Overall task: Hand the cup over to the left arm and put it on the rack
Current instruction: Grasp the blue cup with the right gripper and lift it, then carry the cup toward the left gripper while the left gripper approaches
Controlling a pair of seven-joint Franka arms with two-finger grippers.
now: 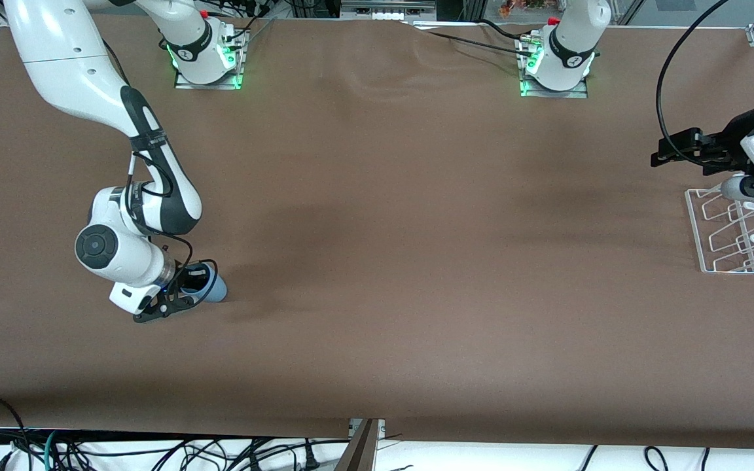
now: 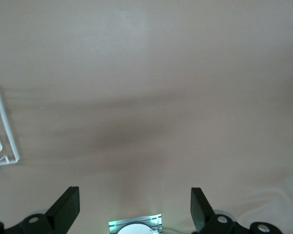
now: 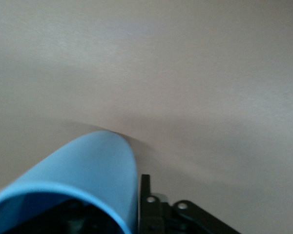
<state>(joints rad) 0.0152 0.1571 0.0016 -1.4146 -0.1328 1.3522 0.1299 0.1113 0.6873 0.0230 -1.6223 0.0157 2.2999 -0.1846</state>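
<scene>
Cup (image 1: 215, 288) clamped in right gripper (image 1: 184, 294) at table level; left gripper (image 1: 668, 155) spread wide beside rack (image 1: 730, 229).

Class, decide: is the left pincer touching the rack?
Apart. In the left wrist view the open left pincer has mostly bare table between its fingers, and the rack lies clear of them off to one side.

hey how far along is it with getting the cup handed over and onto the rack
Early. Done: the right end effector has reached the cup at the right arm's end of the table and sits around it. In hand: securing that grasp; whether the cup is lifted cannot be told. Left: the handover and the placement. The left end effector waits open over bare table beside the rack, which holds nothing.
</scene>
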